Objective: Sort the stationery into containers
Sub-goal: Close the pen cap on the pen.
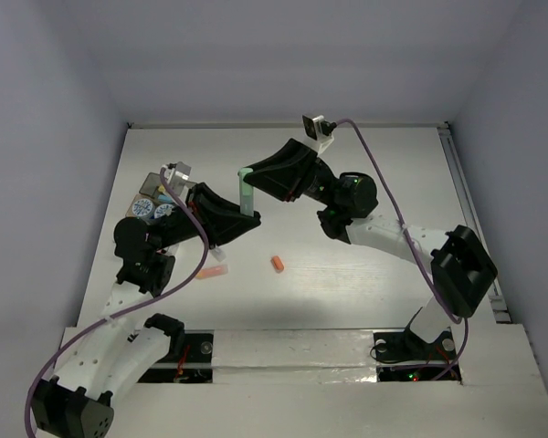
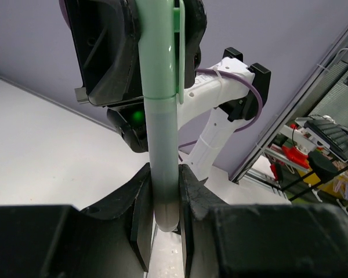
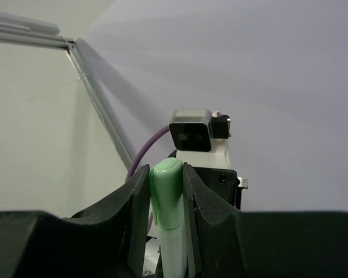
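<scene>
Both jaws tight on green marker [image 2: 161,145]

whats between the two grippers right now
A pale green marker, seen in the top view: the left gripper clamps its barrel end, the right gripper its cap end.

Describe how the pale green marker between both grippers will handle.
Probably stiff: the pale green marker runs straight between left gripper and right gripper. Its smooth round barrel looks apt to slip, and to roll if released.
</scene>
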Motion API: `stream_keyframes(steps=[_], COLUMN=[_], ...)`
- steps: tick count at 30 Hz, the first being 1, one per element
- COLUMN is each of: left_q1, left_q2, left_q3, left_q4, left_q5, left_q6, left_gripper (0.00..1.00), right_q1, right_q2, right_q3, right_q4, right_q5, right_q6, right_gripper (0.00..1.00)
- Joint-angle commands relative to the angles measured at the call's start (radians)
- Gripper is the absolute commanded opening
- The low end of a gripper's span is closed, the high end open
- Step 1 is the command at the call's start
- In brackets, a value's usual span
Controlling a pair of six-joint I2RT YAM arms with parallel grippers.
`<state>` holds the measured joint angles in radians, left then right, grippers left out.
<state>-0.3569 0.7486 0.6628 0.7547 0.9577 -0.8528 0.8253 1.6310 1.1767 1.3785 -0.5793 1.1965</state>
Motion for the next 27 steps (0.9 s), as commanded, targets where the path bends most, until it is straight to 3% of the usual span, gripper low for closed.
stream_keyframes(steps=[1, 12, 18, 27], left_q1=[0.009, 0.009, 0.009, 0.009], left_q2=[-0.017, -0.028, -0.014, 0.055], left_q3=[0.100, 0.139, 0.222, 0.282], left_q4=[0.149, 0.118, 0.078, 0.129], left_q5=[-0.120, -0.114, -0.132, -0.109], left_q6=[0.021, 0.023, 0.032, -0.028], left_gripper=[0.00, 0.00, 0.00, 0.00], right_q1=[0.049, 0.058, 0.101, 0.167], right_q2=[0.015, -0.032, -0.059, -0.082], right_q3=[-0.018, -0.127, -0.271, -0.324], right_q4=[0.129, -0.010, -0.188, -0.508], right_q5=[-0.156, -0.172, -0.168, -0.096], right_q6=[-0.035, -0.119, -0.222, -0.414], right_gripper=[0.00, 0.00, 0.00, 0.00])
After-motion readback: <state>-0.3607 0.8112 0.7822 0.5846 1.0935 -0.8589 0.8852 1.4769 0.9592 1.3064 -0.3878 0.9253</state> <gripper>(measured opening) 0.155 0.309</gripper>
